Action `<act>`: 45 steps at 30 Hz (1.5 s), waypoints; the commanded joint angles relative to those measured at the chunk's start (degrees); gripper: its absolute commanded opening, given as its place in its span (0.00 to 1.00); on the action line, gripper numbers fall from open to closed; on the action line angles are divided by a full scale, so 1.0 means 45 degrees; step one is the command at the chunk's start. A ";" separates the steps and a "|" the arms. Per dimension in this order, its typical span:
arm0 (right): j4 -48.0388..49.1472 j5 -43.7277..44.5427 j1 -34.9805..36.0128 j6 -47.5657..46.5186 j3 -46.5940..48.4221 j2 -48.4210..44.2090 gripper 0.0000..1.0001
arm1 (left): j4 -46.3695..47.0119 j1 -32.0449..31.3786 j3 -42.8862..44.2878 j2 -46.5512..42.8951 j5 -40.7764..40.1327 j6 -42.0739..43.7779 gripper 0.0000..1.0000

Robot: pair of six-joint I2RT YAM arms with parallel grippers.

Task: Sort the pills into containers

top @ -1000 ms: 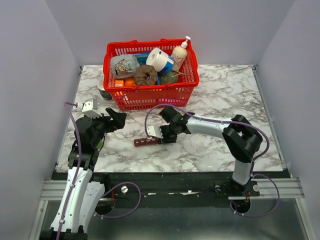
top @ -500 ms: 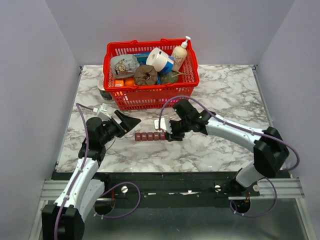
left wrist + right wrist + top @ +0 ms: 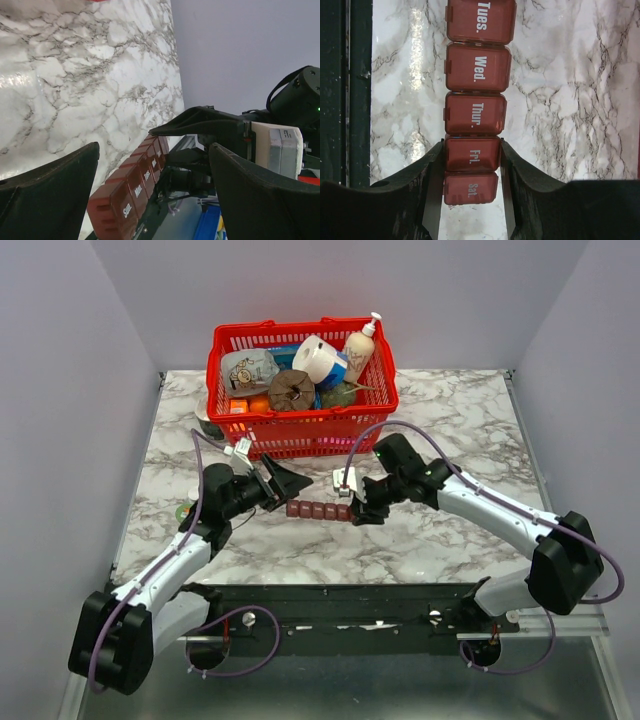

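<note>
The pill organizer [image 3: 318, 510] is clamped at its Friday end by the right gripper [image 3: 354, 512], over the marble table [image 3: 450, 425]. The left gripper [image 3: 295, 495] is spread wide, empty, near the other end; a red basket [image 3: 300, 438] is set behind.

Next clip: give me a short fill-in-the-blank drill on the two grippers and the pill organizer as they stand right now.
1. The right gripper clamps the pill organizer across the compartment labelled ____.
2. The left gripper faces the organizer's other end with its jaws ____.
3. The lid nearest the left gripper reads ____.
4. The mesh basket behind the organizer is coloured ____.

Missing words: Fri.; open; Sun.; red
</note>
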 commanded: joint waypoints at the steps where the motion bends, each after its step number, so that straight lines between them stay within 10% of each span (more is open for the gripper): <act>1: -0.0002 -0.1050 -0.0427 0.0554 0.0433 0.0059 0.25 | 0.0285 -0.0283 0.0427 0.0059 0.0010 -0.0299 0.99; 29: 0.1170 0.0433 -0.0429 0.1082 0.0492 0.0508 0.25 | -0.2080 -0.1123 0.1658 0.2305 0.0048 -0.0807 0.72; 45: 0.1170 0.0277 -0.0428 0.0906 0.0277 0.0430 0.27 | -0.1808 -0.1162 0.1541 0.2500 0.0263 -0.1020 0.21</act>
